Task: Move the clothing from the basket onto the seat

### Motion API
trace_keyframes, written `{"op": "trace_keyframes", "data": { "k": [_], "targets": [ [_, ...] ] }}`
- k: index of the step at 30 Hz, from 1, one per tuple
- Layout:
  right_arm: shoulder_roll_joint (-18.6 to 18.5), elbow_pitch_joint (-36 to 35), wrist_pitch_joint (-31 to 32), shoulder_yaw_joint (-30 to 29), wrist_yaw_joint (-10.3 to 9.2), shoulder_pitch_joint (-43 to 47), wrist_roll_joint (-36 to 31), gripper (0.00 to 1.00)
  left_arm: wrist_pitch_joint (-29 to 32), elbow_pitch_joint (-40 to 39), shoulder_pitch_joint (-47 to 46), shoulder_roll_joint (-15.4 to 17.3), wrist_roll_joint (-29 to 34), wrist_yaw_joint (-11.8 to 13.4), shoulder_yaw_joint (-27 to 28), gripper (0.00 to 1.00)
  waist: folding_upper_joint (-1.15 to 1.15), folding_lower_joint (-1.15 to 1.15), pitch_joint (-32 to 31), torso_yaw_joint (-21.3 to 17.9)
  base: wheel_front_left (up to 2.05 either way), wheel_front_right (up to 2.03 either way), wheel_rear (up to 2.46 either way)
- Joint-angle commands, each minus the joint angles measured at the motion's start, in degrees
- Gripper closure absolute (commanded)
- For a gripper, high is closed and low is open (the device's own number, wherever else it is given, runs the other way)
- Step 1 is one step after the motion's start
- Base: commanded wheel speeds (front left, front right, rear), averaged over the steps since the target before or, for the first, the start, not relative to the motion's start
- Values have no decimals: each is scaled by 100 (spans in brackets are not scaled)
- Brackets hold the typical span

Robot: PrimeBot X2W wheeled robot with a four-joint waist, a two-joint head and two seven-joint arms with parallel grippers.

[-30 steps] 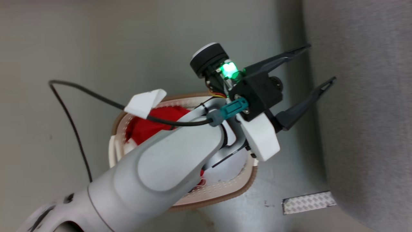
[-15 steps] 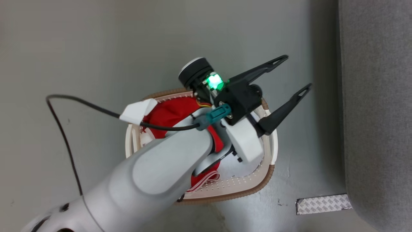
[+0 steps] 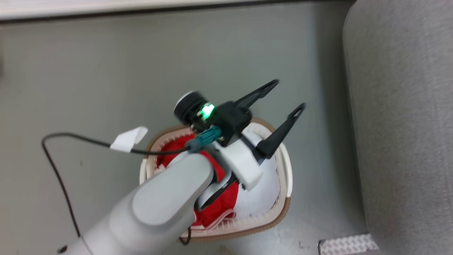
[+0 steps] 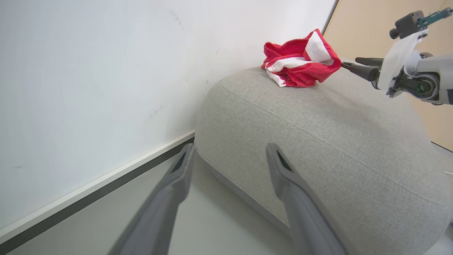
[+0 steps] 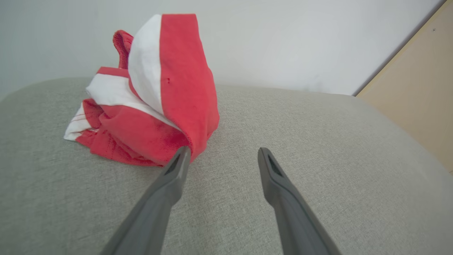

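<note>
Right gripper (image 5: 223, 152) is hovering over the seat (image 5: 318, 184), fingers spread wide and gripping nothing. Red-and-white striped garment (image 5: 159, 106) is lying crumpled on the seat top, toward the white wall (image 5: 283, 42). Its near edge is overlapping the tip of one finger in the right wrist view; cannot tell if they're touching.

Left gripper (image 3: 286, 95) is hanging above the far right rim of the basket (image 3: 254, 225), fingers apart and empty. Basket is sitting on the grey floor (image 3: 106, 71), left of the seat and apart from it. Red clothing (image 3: 226, 198) is lying in the basket's left half, partly hidden under the left forearm (image 3: 159, 202); the right half is holding white clothing.

Black cable (image 3: 88, 139) with a white tag (image 3: 129, 139) is looping off the left wrist. Patch of patterned tape (image 3: 348, 244) is sitting on the floor by the seat's near corner.
</note>
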Motion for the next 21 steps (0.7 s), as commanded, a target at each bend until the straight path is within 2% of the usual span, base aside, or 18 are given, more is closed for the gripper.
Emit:
{"op": "trace_keyframes", "data": {
  "k": [1, 4, 11, 21],
  "targets": [
    [58, -101, -60, 74, -14, 345, 112, 0, -85, 61, 237, 90, -73, 47, 35, 0, 0, 0, -430, -32, 0, 0, 0],
    [190, -410, -86, 225, -14, 842, 195, 0, -203, 146, 579, 138, -215, 143, 120, 0, 0, 0, -862, -6, 0, 0, 0],
    [545, -1809, -82, 489, -14, 2228, 509, 0, -349, 209, 1452, 328, -523, 416, 453, 0, 0, 0, -1737, 149, 0, 0, 0],
    [1314, -3671, -83, 855, -14, 4255, 920, 0, -390, 38, 2991, 658, -736, 801, 1177, 0, 0, 0, -2817, 557, 0, 0, 0]
  ]
}}
